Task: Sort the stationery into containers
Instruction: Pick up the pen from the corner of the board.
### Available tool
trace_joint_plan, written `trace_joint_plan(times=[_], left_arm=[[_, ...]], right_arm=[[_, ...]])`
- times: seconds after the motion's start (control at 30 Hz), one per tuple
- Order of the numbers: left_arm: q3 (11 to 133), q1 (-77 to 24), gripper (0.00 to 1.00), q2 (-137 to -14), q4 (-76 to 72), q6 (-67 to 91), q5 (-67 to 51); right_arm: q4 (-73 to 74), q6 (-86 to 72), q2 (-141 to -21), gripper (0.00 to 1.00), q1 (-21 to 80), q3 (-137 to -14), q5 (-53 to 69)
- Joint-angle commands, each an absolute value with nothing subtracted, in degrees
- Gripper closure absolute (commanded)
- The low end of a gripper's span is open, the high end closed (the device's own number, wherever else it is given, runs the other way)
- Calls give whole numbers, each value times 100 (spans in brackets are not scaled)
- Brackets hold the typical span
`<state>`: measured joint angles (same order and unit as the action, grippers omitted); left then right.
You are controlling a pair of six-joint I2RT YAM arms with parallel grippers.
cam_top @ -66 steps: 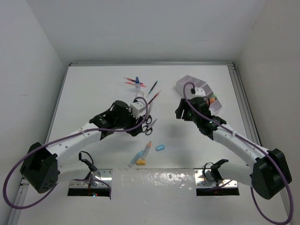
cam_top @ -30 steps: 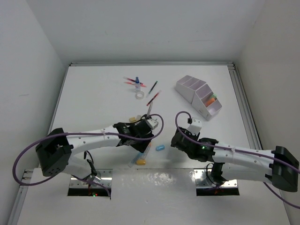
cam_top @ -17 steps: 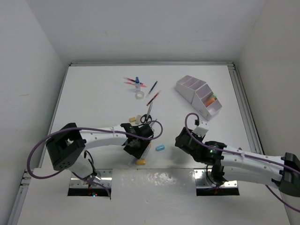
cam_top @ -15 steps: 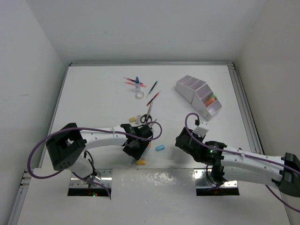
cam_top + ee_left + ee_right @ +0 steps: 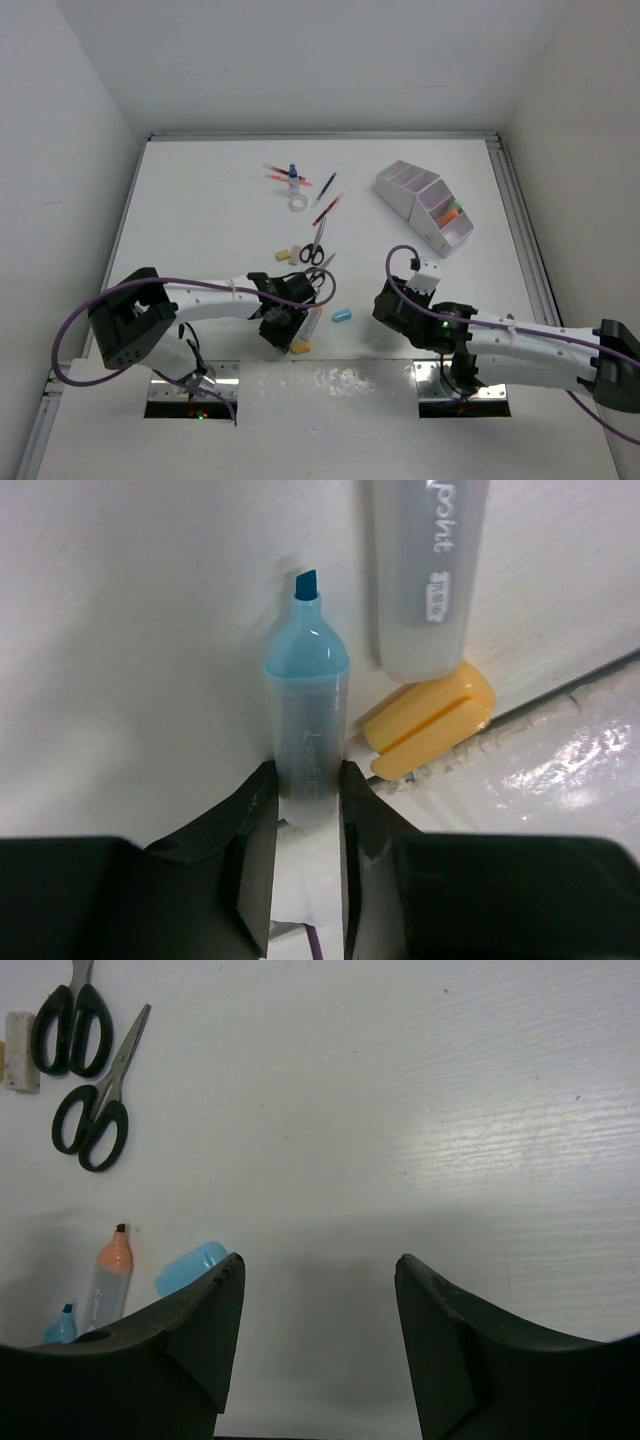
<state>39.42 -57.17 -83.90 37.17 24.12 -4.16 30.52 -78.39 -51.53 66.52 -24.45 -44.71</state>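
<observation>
My left gripper [image 5: 305, 780] is shut on the clear barrel of an uncapped blue highlighter [image 5: 308, 695] lying on the table. Beside it lies an orange-tipped marker [image 5: 428, 570] with a loose yellow cap [image 5: 430, 720] by its end. From above, the left gripper [image 5: 285, 325] sits by the near edge. My right gripper [image 5: 320, 1270] hangs open and empty just right of a loose blue cap [image 5: 190, 1265], seen from above as the blue cap [image 5: 342, 316]. The white organiser [image 5: 425, 205] stands at the back right with an orange item [image 5: 452, 211] in one compartment.
Two black-handled scissors [image 5: 315, 250] and beige erasers [image 5: 288, 254] lie mid-table. Red and black pens [image 5: 325, 205], a tape ring [image 5: 297, 203] and a blue-capped bottle [image 5: 293, 178] lie farther back. The orange-tipped marker [image 5: 108, 1280] rests left of the cap. The shiny near edge strip [image 5: 330, 380] runs in front of the markers.
My left gripper has slid toward the near edge and closed its jaws onto the blue highlighter. The right gripper has shifted only slightly and stays open.
</observation>
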Motion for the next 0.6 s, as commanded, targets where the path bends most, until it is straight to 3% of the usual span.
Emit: trace_joint_plan(times=[0.0, 0.1, 0.57], left_arm=[[3674, -5669, 84, -8438, 3208, 2408, -606], [3665, -5669, 100, -8367, 3182, 2399, -624], [3858, -5274, 100, -6865, 3515, 2619, -97]], right_arm=[[2997, -7814, -5308, 40, 6820, -2706, -4702], [2997, -7770, -5563, 41, 6978, -2882, -4746], [1626, -9429, -5950, 42, 7075, -2496, -5027]])
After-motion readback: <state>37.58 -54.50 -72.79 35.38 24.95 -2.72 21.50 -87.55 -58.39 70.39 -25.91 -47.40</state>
